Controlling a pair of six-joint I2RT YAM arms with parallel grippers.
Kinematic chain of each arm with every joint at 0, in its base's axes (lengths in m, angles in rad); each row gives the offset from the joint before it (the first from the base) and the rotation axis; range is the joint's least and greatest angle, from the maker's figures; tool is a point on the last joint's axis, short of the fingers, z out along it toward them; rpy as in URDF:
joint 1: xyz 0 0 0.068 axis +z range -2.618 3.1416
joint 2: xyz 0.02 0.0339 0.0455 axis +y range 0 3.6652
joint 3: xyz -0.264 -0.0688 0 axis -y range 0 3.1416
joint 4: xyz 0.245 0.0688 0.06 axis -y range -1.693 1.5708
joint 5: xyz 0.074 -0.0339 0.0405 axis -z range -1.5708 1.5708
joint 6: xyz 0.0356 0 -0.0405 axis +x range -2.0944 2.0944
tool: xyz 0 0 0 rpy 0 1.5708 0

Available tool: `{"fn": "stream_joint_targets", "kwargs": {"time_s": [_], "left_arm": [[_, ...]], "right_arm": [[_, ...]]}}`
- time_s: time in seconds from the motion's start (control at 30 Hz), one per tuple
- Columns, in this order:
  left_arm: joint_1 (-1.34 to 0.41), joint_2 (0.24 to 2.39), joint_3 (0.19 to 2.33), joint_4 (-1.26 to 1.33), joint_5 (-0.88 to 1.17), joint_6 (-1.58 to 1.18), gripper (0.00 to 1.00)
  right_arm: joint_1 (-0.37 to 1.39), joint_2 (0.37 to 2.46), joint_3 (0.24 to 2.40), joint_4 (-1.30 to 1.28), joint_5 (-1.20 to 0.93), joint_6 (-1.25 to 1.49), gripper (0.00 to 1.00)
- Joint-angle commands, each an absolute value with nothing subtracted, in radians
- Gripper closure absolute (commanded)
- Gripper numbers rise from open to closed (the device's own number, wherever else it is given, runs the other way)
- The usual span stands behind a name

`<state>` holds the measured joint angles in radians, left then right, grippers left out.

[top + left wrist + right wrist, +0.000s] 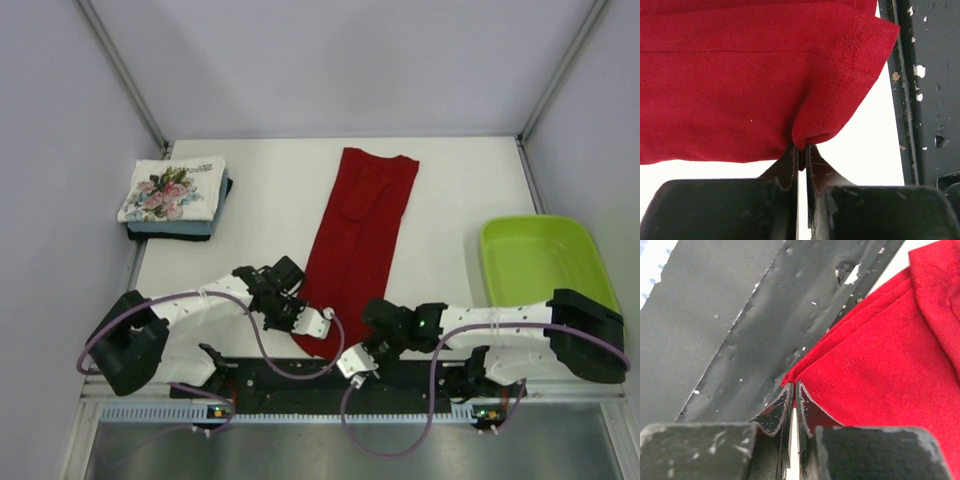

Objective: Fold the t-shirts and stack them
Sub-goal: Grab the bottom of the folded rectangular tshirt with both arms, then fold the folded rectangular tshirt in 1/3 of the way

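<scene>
We note the deep red cloth t-shirt (358,235), a long strip from far edge to near edge of the surface, mid-width. Left end effector (801,155) clenched on its near-left hem corner; right end effector (792,400) seems clenched on the near-right. We'd lift both level, hem taut, toward the far edge. Bite depth hidden

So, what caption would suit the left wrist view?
Left tool pinching a hemmed corner of the red t-shirt over the white table.

White table (260,200): red t-shirt (360,230) lengthwise at centre, folded shirt stack (175,195) far-left corner, green tray (540,260) right edge.
</scene>
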<state>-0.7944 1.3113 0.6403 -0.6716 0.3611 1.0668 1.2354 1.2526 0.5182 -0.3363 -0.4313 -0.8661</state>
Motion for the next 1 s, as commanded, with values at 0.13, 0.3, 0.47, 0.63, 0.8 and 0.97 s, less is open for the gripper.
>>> {"fn": "stream_joint_targets", "kwargs": {"time_s": [0.13, 0.3, 0.47, 0.63, 0.8, 0.97], "left_arm": [[-0.805, 1.223, 0.71, -0.822, 0.367, 0.99, 1.0], [-0.801, 1.177, 0.828, -0.753, 0.315, 0.904, 1.0], [-0.755, 1.291, 0.971, -0.715, 0.242, 0.873, 1.0], [-0.681, 1.535, 1.182, -0.684, 0.203, 0.792, 1.0], [-0.6, 1.755, 1.438, -0.693, 0.218, 0.726, 1.0], [-0.563, 1.92, 1.64, -0.715, 0.204, 0.706, 1.0]], "right_arm": [[1.24, 1.082, 0.512, -0.322, -0.31, -0.85, 1.0], [1.106, 0.971, 0.523, -0.296, -0.305, -0.766, 1.0], [0.886, 0.939, 0.548, -0.213, -0.339, -0.689, 1.0], [0.677, 0.979, 0.575, -0.051, -0.362, -0.606, 1.0], [0.513, 1.097, 0.591, 0.155, -0.359, -0.54, 1.0], [0.408, 1.225, 0.627, 0.264, -0.39, -0.538, 1.0]]}}
